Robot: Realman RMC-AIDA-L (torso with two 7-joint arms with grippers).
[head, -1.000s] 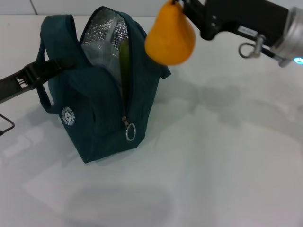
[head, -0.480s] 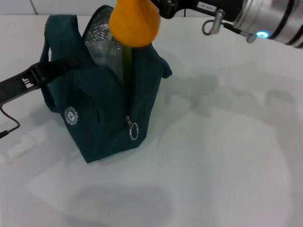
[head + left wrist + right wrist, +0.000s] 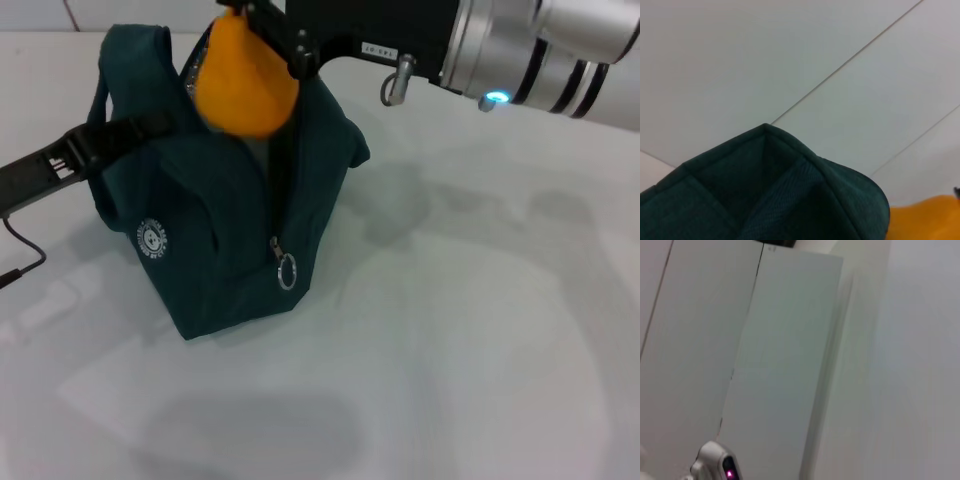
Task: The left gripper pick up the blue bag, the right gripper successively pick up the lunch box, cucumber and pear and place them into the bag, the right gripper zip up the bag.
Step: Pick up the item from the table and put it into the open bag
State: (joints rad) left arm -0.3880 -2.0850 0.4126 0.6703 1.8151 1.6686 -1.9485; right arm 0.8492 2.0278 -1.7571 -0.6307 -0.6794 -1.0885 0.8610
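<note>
One risk I see: the bag (image 3: 215,235), upright on the surface (image 3: 480,330) with its left handle in the left gripper's (image 3: 120,140) closed fingers, may snag the pear (image 3: 245,80), stem up, long axis vertical, held over the mouth by the right gripper (image 3: 262,22).

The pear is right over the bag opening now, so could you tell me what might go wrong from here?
The pear hangs from the right gripper at the blue bag's narrow mouth; released off-centre, it may catch the zip edge and roll off onto the table. The left gripper holds only one handle, so a push could tip or pull the bag.
</note>
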